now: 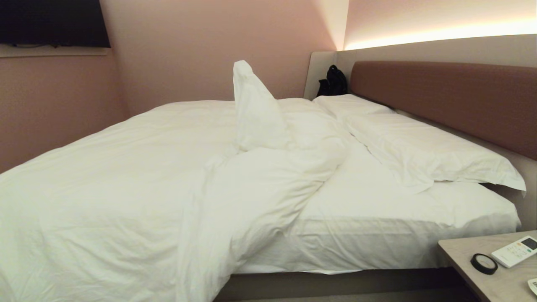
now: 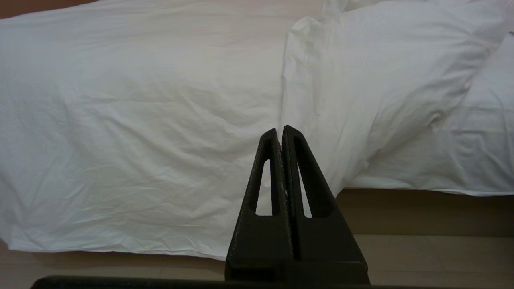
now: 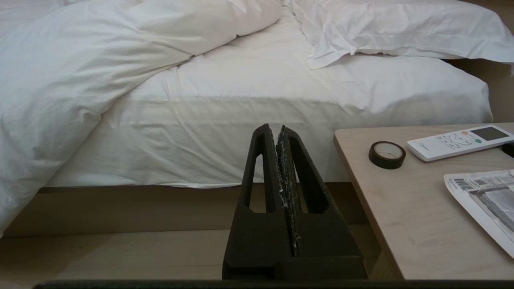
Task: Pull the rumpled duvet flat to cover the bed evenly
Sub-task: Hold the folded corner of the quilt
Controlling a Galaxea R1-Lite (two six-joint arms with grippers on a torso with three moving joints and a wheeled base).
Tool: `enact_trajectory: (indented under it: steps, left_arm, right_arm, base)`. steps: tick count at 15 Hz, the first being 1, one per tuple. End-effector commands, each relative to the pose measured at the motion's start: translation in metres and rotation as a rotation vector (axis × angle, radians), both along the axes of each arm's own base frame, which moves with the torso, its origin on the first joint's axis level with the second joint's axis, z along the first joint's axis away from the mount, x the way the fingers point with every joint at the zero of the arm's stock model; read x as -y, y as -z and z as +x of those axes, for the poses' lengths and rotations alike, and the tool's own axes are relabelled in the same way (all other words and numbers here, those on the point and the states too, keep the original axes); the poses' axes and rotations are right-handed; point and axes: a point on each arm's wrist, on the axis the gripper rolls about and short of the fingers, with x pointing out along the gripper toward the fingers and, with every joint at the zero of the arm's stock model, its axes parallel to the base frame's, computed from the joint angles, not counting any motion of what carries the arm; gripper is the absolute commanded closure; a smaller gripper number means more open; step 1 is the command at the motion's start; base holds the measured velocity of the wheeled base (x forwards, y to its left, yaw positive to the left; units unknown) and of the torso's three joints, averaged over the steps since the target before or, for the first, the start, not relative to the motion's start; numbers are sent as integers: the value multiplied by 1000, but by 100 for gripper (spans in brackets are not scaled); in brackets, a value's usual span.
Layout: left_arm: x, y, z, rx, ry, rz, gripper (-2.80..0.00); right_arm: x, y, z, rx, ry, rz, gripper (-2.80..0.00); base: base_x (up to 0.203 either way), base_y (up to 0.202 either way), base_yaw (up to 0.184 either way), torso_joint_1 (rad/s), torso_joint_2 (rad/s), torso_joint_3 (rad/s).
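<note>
The white duvet (image 1: 126,176) lies rumpled over the foot half of the bed (image 1: 377,218). One corner stands up in a peak (image 1: 251,105), and a folded edge hangs over the near side. Bare sheet shows between the duvet and the pillows. My left gripper (image 2: 280,130) is shut and empty, held off the bed's near side, facing the hanging duvet (image 2: 140,140). My right gripper (image 3: 277,129) is also shut and empty, facing the bare mattress side (image 3: 241,132) with the duvet (image 3: 80,72) off to one side. Neither arm shows in the head view.
Two pillows (image 1: 419,147) lie along the brown headboard (image 1: 453,96). A black bag (image 1: 333,82) sits in the far corner. A bedside table (image 1: 474,264) at the near right carries a tape roll (image 3: 387,154), a remote (image 3: 461,142) and a printed sheet (image 3: 486,196).
</note>
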Motion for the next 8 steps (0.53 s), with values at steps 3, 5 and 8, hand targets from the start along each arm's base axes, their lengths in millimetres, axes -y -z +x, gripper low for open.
enact_trajectory:
  steps: [3, 5, 8]
  left_arm:
    - [0, 0, 0, 0, -2, 0, 0]
    - [0, -1, 0, 3, -3, 3, 0]
    - [0, -17, -5, 54, 15, 2, 0]
  right_arm:
    - [0, 0, 0, -1, 0, 0, 0]
    - [0, 0, 0, -1, 0, 1, 0]
    - [0, 0, 0, -1, 0, -1, 0]
  base:
    - [0, 0, 0, 0, 0, 0]
    - [0, 0, 0, 0, 0, 0]
    - [0, 0, 0, 0, 0, 0]
